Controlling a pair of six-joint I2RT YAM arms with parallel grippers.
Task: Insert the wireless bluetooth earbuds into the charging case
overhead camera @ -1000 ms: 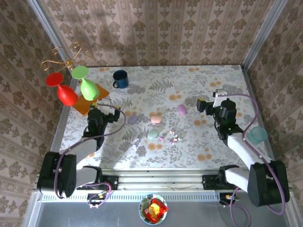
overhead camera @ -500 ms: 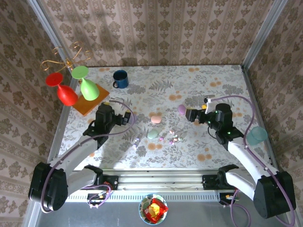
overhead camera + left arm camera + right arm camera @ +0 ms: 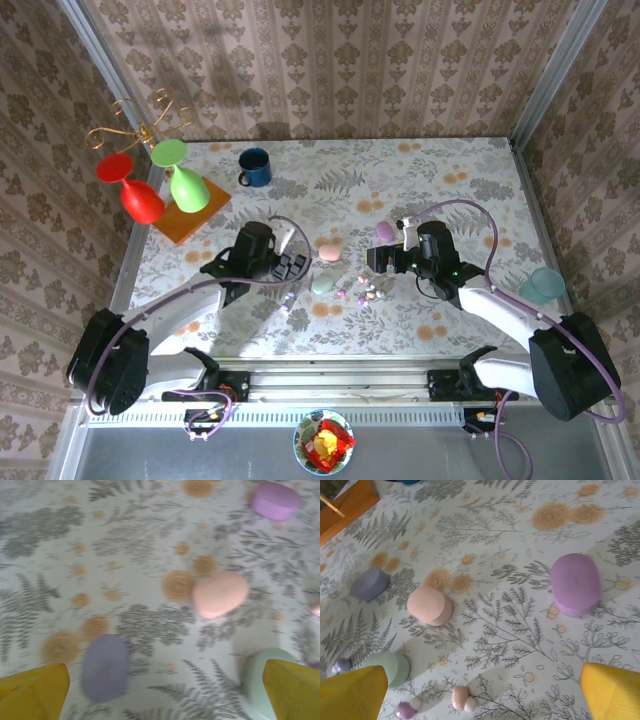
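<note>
Several tiny earbuds [image 3: 362, 292] lie in a loose row on the floral tablecloth; the right wrist view shows a pink bud [image 3: 460, 696], a white bud [image 3: 471, 704] and a purple bud [image 3: 405, 710]. Four closed pebble cases lie around them: pink case [image 3: 329, 250] [image 3: 220, 594] [image 3: 429, 606], purple case [image 3: 385, 231] [image 3: 276, 500] [image 3: 576, 584], green case [image 3: 322, 284] [image 3: 257, 677] [image 3: 390, 666], and lavender case [image 3: 105, 667] [image 3: 370, 584]. My left gripper [image 3: 294, 266] [image 3: 162, 695] hovers open over the lavender case. My right gripper [image 3: 376, 261] [image 3: 482, 695] hovers open above the earbuds, holding nothing.
An orange board [image 3: 190, 208] with red and green wine glasses [image 3: 165, 195] stands at the back left, beside a blue mug [image 3: 254, 167]. A teal cup [image 3: 545, 285] sits at the right edge. Patterned walls close off three sides.
Both arms have swung inward from the table's sides to the middle; the left gripper now hangs over the lavender case and the right one near the earbuds. Both stayed open.
</note>
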